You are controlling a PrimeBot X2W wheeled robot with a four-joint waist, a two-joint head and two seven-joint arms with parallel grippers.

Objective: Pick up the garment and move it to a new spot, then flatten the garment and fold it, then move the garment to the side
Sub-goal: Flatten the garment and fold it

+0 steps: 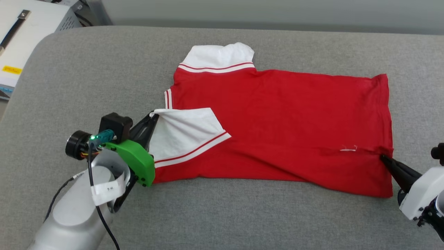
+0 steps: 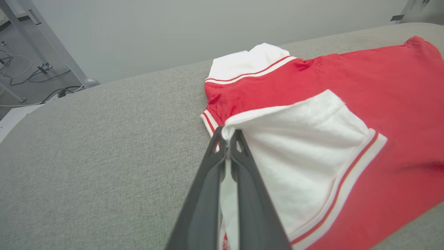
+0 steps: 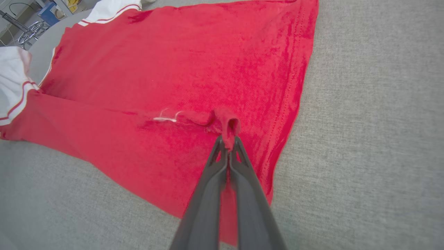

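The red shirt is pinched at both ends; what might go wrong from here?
1. The right gripper is shut on only a small pucker of the garment near its hem; a pull could let it slip free.
2. The left gripper pinches just the corner of the white sleeve, so lifting might unfold it unevenly.
3. A crease runs across the red cloth between the two grips; folding now may trap it.

Nothing can be read; marks on the white tag (image 1: 108, 189) are too blurred.
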